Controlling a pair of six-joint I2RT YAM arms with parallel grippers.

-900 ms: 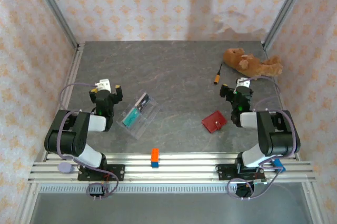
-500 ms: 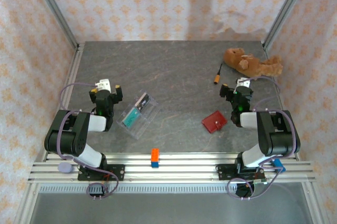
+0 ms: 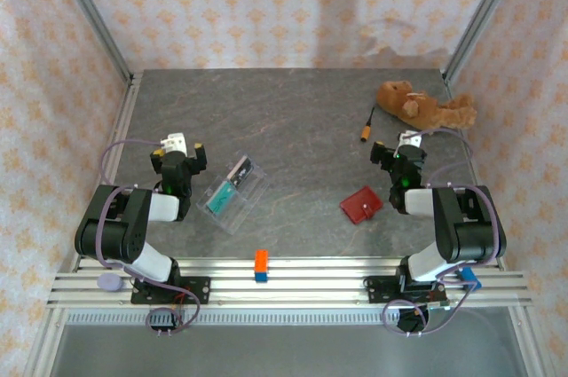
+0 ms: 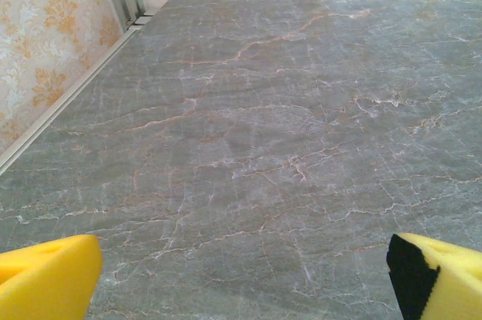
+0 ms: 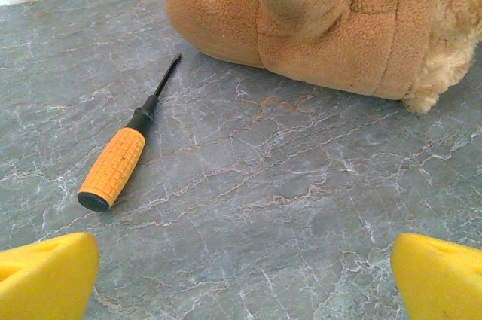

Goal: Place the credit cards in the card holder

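Yellow foam pads (image 4: 47,273) cap the fingers of the left gripper (image 4: 241,278), which stand wide apart with nothing between them; under the gap is the bare grey marbled table (image 4: 248,132). The right gripper (image 5: 241,278) is spread just as wide and holds nothing. Ahead of it on the stone lies a screwdriver (image 5: 113,168) with an orange ribbed handle and a dark shaft, and beyond that a tan plush toy (image 5: 316,26). From above, the red card holder (image 3: 362,205) lies on the table, seemingly folded shut, just left of the right arm and apart from its fingers. The credit cards (image 3: 219,199) sit in a clear plastic tray (image 3: 253,186) just right of the left arm, a teal one toward the near end and a dark one toward the far end. Tray and card holder are well apart. An orange and blue block (image 3: 261,265) rests on the aluminium rails at the near edge, between the two arm bases.
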